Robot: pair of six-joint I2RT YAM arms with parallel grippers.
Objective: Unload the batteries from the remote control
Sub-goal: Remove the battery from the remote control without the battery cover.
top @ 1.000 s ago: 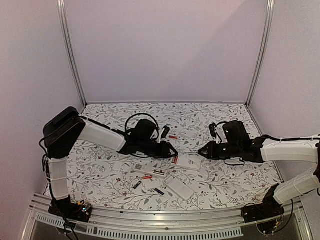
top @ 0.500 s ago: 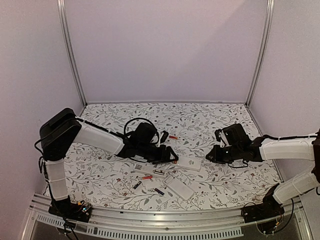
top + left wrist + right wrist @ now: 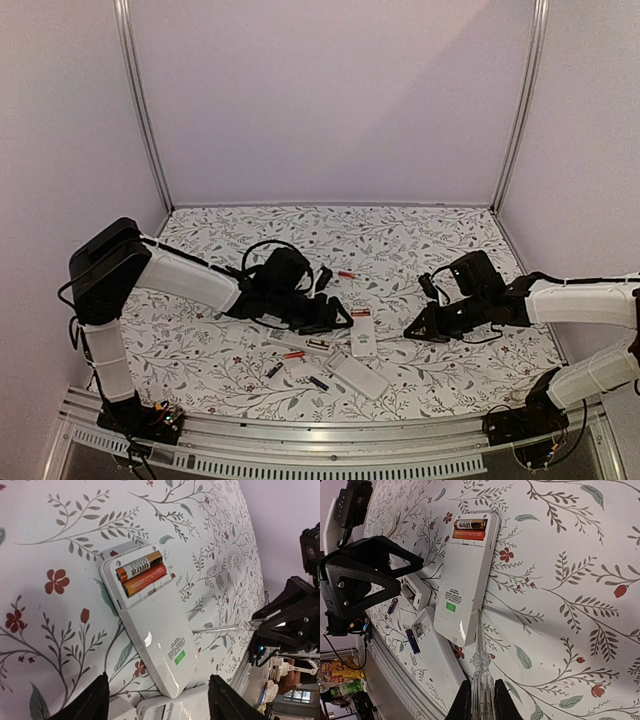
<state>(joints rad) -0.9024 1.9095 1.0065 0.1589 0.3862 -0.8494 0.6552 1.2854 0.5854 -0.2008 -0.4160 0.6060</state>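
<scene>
White remote (image 3: 155,630) with green label (image 3: 179,657), orange and brownish-gold batteries (image 3: 141,573), white table cover (image 3: 30,555) printed with grey leaves and red flowers, clear tool (image 3: 480,665).

Three white remotes: middle remote (image 3: 363,333), near remote (image 3: 358,374), left remote (image 3: 300,343). Two batteries (image 3: 141,573) seated in the middle remote. Four other cells: far red cell (image 3: 346,273), near red cell (image 3: 293,354), dark cell (image 3: 274,370), second dark cell (image 3: 318,382). One stick tool (image 3: 481,672).

Print on batteries (image 3: 140,572), remote (image 3: 152,622): too blurred, unreadable.
</scene>
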